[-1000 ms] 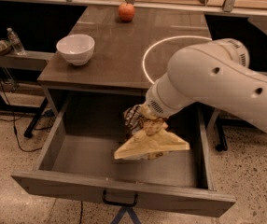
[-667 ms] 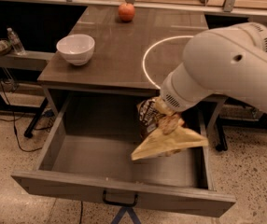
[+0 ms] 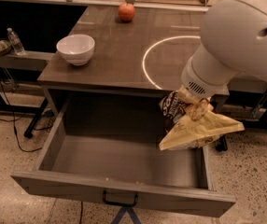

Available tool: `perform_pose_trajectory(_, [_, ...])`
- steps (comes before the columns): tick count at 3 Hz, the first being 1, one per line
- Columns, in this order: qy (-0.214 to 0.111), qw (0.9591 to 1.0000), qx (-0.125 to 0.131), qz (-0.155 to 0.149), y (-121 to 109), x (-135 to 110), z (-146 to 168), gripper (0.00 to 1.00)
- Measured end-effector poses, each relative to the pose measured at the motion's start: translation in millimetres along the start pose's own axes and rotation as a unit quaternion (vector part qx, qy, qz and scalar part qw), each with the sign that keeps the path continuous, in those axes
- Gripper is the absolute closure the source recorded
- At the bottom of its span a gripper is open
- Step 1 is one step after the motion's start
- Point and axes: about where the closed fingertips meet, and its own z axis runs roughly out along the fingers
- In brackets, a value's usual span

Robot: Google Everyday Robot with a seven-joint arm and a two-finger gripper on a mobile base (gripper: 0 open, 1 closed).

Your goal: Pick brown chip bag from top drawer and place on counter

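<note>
The brown chip bag hangs in the air above the right side of the open top drawer, tan back outward and dark-brown front showing at its upper left. My gripper is shut on the bag's upper part, just below the counter's front edge; the big white arm hides most of the fingers. The drawer is pulled fully out, with its dark handle at front centre. The counter lies behind, with a bright ring on its right half.
A white bowl stands at the counter's front left. A red apple sits at its back centre. A side shelf with a water bottle is at the far left. Cables run over the speckled floor.
My gripper has lifted the chip bag up out of the drawer and carried it to the right, toward the counter's front right corner.
</note>
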Motion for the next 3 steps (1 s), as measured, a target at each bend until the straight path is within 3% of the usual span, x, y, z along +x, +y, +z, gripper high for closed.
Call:
perform_pose_trajectory(1, [0.022,0.9986,0.044,-0.019,-28.1,3.5,-28.9,1.00])
perform_pose_trajectory(2, [0.000,0.9942,0.093,-0.053,-54.7,-29.8,-81.8,1.00])
perform_pose_trajectory(3, [-0.035,0.9893,0.119,-0.077,-68.0,-67.8,-123.8,1.00])
